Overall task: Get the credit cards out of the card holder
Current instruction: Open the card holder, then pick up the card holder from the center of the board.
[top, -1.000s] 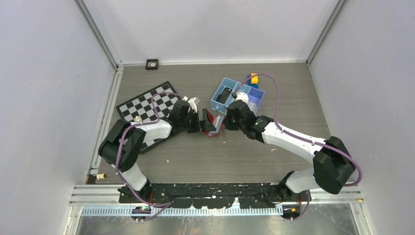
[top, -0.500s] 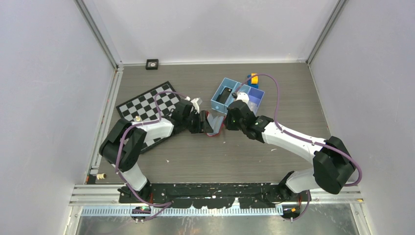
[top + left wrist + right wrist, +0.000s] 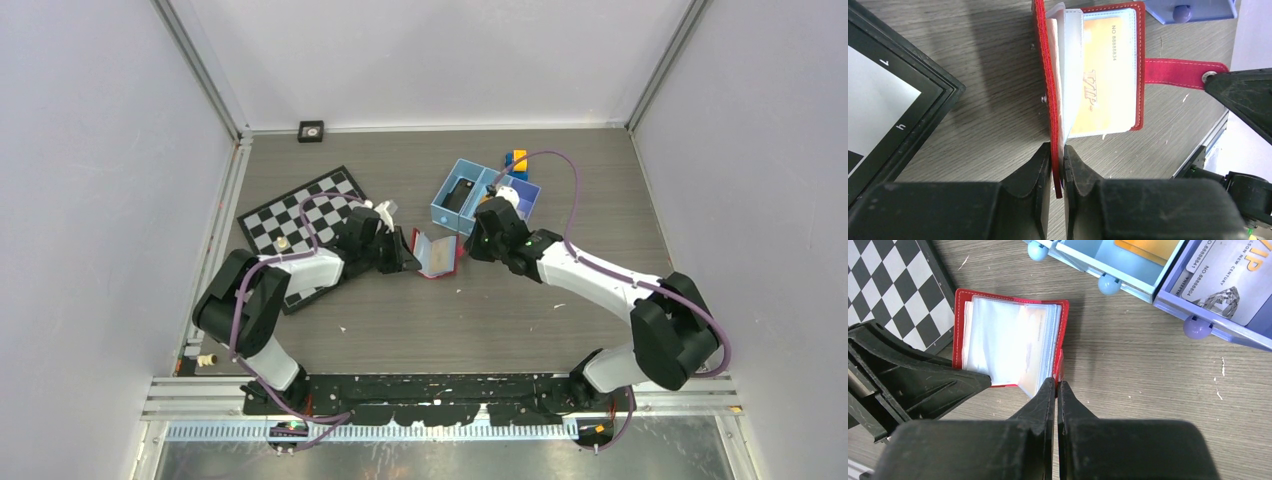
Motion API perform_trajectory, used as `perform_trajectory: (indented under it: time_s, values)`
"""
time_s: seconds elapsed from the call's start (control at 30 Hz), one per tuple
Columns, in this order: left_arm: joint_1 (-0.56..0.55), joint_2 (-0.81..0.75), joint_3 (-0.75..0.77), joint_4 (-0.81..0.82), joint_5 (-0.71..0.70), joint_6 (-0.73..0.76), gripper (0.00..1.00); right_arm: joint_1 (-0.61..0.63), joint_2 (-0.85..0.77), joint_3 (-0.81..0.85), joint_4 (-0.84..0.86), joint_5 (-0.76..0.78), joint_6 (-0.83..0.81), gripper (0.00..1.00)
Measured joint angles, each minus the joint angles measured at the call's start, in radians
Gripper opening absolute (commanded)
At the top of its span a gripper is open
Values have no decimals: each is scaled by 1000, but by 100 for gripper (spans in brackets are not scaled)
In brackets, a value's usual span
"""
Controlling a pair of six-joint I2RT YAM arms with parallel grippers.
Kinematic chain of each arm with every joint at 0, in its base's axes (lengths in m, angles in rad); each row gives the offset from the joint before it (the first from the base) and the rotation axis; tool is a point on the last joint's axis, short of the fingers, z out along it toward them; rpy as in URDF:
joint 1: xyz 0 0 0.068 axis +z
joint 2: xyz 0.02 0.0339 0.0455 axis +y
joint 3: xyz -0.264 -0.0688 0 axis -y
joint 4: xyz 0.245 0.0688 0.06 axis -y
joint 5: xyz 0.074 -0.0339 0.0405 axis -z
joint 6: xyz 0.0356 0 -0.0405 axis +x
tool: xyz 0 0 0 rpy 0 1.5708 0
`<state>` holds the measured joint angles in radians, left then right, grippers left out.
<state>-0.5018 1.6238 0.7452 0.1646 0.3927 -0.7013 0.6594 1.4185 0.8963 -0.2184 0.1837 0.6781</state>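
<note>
Left gripper [image 3: 1058,155] clamps one cover of the card holder [image 3: 1050,75], right gripper [image 3: 1056,386] pinches its snap tab [image 3: 1178,66]; the orange credit card [image 3: 1103,75] lies between them, long axis along the spine.

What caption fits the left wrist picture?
Left gripper pinches the open card holder, an orange card showing inside.

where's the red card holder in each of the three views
top external: card holder lies open near the middle of the picture, right of the chessboard.
left wrist: card holder at upper centre, its tab pointing right; chessboard at the left edge.
right wrist: card holder left of centre, open; chessboard in the top left corner.
shared landmark: the chessboard.
</note>
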Motion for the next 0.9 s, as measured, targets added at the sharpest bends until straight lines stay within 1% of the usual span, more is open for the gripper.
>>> perform_trajectory:
  time_s: [0.2, 0.23, 0.3, 0.33, 0.5, 0.57, 0.8, 0.9]
  values:
    - [16, -4, -11, 26, 0, -25, 13, -24, 11, 0, 0, -43, 16, 10]
    - [18, -4, -11, 27, 1, -26, 13, -27, 11, 0, 1, -51, 18, 15]
    - [20, -3, -11, 29, 2, -29, 12, -29, 15, 0, 1, -62, 23, 33]
    - [20, -2, -11, 31, 2, -29, 12, -30, 16, 0, 1, -64, 29, 40]
    - [26, 9, -11, 44, 11, -35, 11, -45, 24, -10, 14, -92, 51, 66]
    - [26, 14, -11, 47, 11, -38, 11, -55, 34, -14, 19, -101, 63, 72]
    - [30, 52, -11, 48, 11, -51, 12, -94, 116, -18, 29, -129, 112, 72]
    - [31, 53, -11, 48, 11, -51, 13, -101, 161, -18, 26, -126, 124, 65]
